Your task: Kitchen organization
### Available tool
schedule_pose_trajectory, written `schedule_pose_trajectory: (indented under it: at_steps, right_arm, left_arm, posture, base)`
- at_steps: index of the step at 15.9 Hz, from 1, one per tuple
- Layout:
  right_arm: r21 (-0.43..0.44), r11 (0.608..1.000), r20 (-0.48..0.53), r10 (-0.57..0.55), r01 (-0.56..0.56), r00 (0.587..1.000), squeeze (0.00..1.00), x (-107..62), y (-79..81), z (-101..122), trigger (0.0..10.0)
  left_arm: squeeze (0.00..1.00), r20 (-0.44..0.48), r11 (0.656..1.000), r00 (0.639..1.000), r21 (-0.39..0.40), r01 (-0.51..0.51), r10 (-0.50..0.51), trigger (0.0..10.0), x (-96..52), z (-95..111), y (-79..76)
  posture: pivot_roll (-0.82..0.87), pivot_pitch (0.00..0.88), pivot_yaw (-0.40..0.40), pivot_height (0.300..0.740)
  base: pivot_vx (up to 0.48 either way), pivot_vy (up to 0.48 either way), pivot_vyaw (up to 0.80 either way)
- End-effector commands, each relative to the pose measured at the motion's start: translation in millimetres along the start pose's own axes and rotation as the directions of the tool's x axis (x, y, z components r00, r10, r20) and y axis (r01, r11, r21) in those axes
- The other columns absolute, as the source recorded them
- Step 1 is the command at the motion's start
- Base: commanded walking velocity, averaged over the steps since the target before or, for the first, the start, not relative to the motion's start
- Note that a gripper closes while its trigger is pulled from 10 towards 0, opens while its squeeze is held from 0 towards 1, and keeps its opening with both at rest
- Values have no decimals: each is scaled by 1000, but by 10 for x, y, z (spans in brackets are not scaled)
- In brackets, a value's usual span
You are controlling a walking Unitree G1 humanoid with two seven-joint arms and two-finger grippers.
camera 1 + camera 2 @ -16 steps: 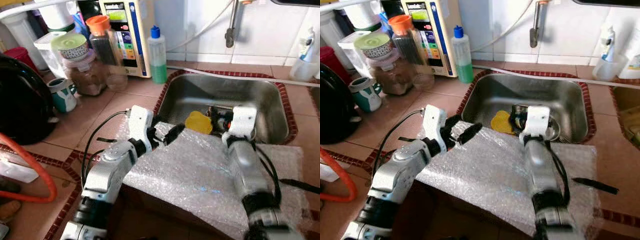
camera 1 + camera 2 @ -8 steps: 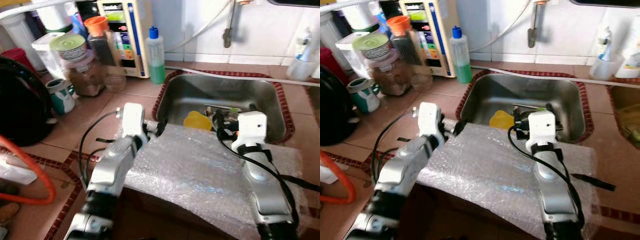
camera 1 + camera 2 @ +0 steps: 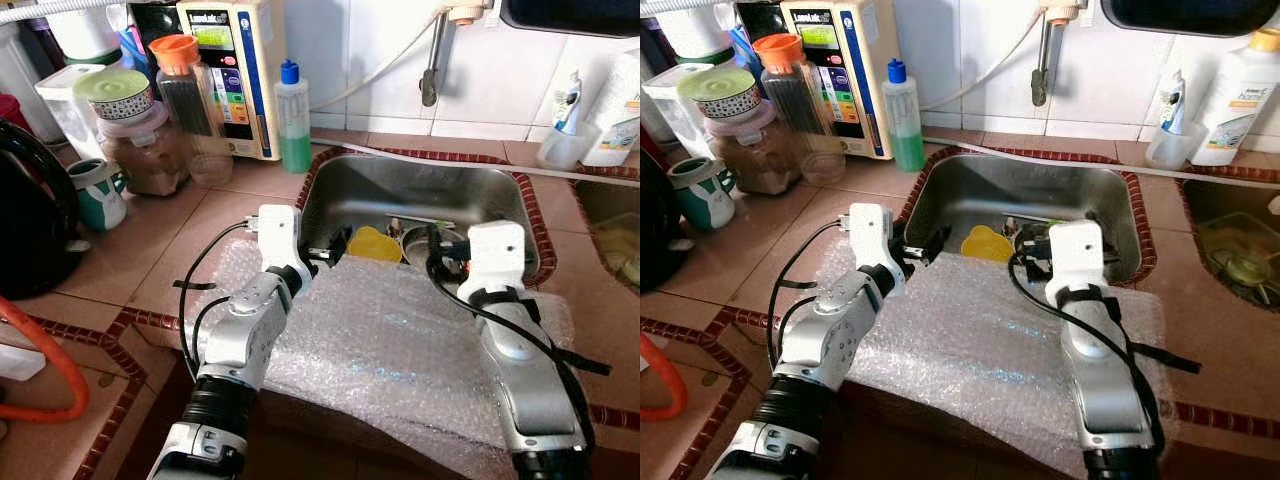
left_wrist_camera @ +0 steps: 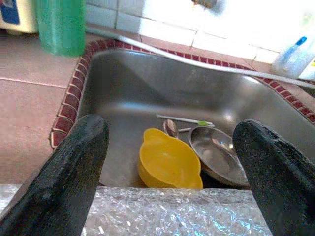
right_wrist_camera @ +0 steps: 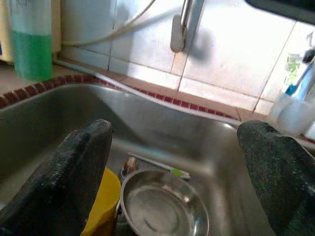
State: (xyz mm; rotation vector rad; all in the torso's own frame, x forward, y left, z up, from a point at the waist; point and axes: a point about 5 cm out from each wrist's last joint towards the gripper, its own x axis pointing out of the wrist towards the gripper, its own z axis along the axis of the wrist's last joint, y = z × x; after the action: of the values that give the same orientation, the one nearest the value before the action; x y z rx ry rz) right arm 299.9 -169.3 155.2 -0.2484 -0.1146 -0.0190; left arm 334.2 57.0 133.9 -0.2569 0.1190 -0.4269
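Observation:
A steel sink holds a yellow bowl, a steel bowl beside it, and a spoon and a thin white stick behind them. A sheet of bubble wrap covers the counter in front of the sink. My left gripper is open at the sink's near edge, over the wrap's far border, pointing at the yellow bowl. My right gripper is open too, holding nothing, at the same edge just right of it, above the steel bowl.
Left of the sink stand a green soap bottle, jars, a mug, a water purifier and a black appliance. A tap hangs over the sink. A white bottle and a second basin are at the right.
My left gripper has turned slightly, still pointing into the sink at its near edge. The right wrist drew back slightly. The head view has shifted.

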Motion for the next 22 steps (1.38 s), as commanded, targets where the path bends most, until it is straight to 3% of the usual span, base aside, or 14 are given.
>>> schedule_pose_trajectory:
  at_steps: [1, 4, 10, 22]
  right_arm:
    - [3, 1000, 5, -9, 9, 1000, 0, 27, -24, 33, 10000]
    - [5, 1000, -17, -27, 27, 999, 0, 30, -68, 15, 10000]
    - [0, 1000, -9, -26, 26, 1000, 0, 48, -84, 57, 10000]
    - [0, 1000, -9, -26, 26, 1000, 0, 48, -84, 57, 10000]
  left_arm:
    - [0, 19, 1000, 1000, 12, -19, 19, 10000, -30, -10, 14]
    - [0, 39, 999, 998, -1, -44, 44, 10000, -28, -20, 26]
    - [0, 3, 998, 1000, -51, -22, 22, 10000, -14, -74, -6]
    - [0, 3, 998, 1000, -51, -22, 22, 10000, -14, -74, -6]
  posture:
    - [-158, 0, 74, 740]
    - [-156, 0, 63, 740]
    - [-183, 0, 76, 740]
    - [-183, 0, 76, 740]
  base:
    - [0, 0, 0]
    - [0, 0, -160]
    - [0, 0, -800]
    - [0, 0, -800]
